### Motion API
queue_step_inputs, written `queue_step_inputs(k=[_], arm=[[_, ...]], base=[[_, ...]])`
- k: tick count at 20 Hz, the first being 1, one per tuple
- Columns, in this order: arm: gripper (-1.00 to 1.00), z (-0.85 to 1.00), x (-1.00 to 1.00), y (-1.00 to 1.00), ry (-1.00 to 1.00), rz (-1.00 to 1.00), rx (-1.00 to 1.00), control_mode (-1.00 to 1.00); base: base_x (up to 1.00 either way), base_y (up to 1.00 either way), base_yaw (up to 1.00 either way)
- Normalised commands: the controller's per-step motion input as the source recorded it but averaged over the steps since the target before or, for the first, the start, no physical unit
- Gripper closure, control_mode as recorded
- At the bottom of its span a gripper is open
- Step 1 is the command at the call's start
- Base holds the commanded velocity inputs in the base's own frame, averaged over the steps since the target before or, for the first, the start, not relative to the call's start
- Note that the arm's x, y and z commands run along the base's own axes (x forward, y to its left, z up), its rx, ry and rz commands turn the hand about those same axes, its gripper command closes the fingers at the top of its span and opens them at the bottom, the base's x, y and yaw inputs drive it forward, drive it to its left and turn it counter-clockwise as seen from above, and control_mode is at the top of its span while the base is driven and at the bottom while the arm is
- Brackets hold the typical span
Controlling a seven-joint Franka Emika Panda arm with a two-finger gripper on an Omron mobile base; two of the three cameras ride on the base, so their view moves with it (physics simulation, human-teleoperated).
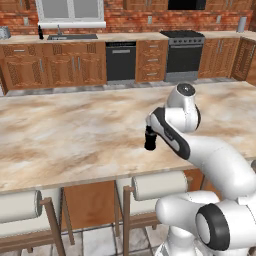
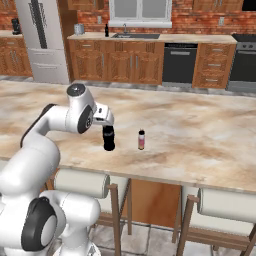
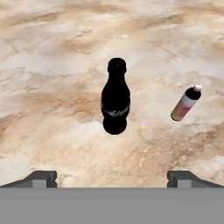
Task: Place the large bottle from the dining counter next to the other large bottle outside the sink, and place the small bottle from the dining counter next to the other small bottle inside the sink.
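The large bottle [image 3: 115,103], black and glossy, stands upright on the beige marbled dining counter [image 2: 200,135] near its front edge. It is also in the base views [image 2: 108,138] [image 1: 150,141]. My gripper [image 3: 111,179] hangs just above it, open, with its fingertips [image 3: 41,178] spread wide and nothing between them. To the black bottle's right stands the small bottle [image 3: 186,103] [image 2: 141,140], tiny, with a pinkish label and a dark neck. Far back on the cabinet counter is the sink [image 2: 135,35] [image 1: 72,36], and beside it stands the other large bottle [image 2: 106,31] [image 1: 40,32].
Stools with white roll backs [image 2: 82,182] [image 1: 157,185] line the near side of the dining counter. A floor aisle separates it from the wooden cabinets, the dishwasher [image 2: 179,62] and the stove [image 1: 184,52]. A fridge [image 2: 42,40] stands at the back left.
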Motion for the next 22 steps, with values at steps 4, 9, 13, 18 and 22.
queue_step_inputs(k=[4,9,13,18,22], arm=[[-1.00,-0.18,0.09,0.00,-0.04,0.00,0.00,-1.00],[-1.00,-0.16,0.13,0.00,-0.05,0.00,0.00,-1.00],[-1.00,-0.12,0.16,0.00,-0.04,0.00,0.00,-1.00],[-1.00,-0.06,0.20,0.00,0.00,0.00,0.00,-1.00],[-1.00,-0.05,0.26,0.00,0.00,0.00,0.00,-1.00]], base=[[0.00,0.00,0.00],[0.00,0.00,0.00],[0.00,0.00,0.00],[0.00,0.00,0.00],[0.00,0.00,0.00]])
